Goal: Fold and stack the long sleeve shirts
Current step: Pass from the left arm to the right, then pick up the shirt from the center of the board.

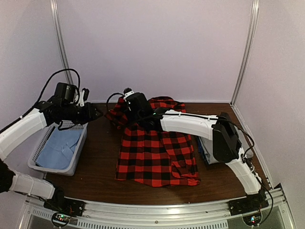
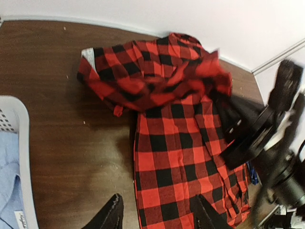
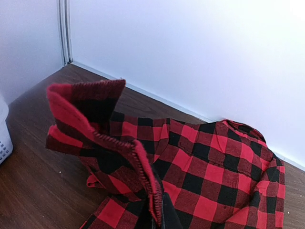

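Right gripper (image 3: 161,218) pinched shut on flannel shirt (image 1: 157,152) edge, held raised near back wall. Rest of the shirt lies spread mid-table (image 1: 100,167). Left gripper (image 2: 157,215) parted, empty, over bare wood by basket (image 1: 78,155) holding pale blue shirt (image 1: 59,148).

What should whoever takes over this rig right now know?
Left gripper: open, empty, raised near the basket.
Right gripper: shut on a fold at the flannel's far end, lifted off the table.
Flannel: spread mid-table, far end bunched, fold not finished.
Blue-grey shirt: lying in the basket, on the left.
Done: folded clothing stacked on the right.
Left: finish folding the flannel, take out and fold the other shirt, stack both.
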`<state>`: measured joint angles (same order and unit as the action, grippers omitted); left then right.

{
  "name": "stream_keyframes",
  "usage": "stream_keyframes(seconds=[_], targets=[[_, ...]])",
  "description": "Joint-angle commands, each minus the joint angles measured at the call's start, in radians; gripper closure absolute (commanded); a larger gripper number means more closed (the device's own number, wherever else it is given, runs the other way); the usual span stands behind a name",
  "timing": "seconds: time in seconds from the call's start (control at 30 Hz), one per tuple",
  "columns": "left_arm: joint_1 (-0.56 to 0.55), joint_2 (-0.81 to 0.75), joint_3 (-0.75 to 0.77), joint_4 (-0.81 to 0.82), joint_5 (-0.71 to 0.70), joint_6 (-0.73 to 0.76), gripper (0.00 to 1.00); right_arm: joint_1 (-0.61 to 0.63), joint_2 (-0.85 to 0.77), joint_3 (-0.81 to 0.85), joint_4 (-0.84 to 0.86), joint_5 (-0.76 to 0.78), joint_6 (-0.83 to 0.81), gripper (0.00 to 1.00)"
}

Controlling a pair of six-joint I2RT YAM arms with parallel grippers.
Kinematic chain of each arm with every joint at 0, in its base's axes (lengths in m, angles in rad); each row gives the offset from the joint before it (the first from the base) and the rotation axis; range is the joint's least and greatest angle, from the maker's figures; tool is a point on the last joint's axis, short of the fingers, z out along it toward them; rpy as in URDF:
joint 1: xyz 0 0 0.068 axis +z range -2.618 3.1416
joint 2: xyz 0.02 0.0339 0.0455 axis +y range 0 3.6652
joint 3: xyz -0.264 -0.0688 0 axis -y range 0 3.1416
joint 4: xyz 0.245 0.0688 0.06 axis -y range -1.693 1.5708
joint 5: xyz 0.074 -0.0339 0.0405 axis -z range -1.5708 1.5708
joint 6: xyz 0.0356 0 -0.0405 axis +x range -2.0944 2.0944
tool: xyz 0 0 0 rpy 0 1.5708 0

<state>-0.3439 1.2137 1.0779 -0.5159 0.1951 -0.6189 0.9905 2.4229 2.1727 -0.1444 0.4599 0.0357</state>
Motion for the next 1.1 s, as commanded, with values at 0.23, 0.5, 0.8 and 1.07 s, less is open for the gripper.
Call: stream_keyframes(seconds=[0.23,0.5,0.8,1.07], targets=[[-0.121,-0.01,-0.251,0.045,0.085,-0.042,0.49,-0.115,-0.189,-0.052,-0.031,-0.119,0.166,1.0],[-0.246,-0.022,-0.433,0.045,0.122,-0.101,0.53,-0.161,-0.264,-0.128,-0.009,-0.148,0.179,1.0],[-0.368,0.012,-0.52,0.099,0.16,-0.185,0.58,-0.19,-0.331,-0.188,0.017,-0.166,0.194,1.0],[-0.44,0.085,-0.507,0.138,0.093,-0.218,0.64,-0.193,-0.38,-0.231,0.034,-0.174,0.201,1.0]])
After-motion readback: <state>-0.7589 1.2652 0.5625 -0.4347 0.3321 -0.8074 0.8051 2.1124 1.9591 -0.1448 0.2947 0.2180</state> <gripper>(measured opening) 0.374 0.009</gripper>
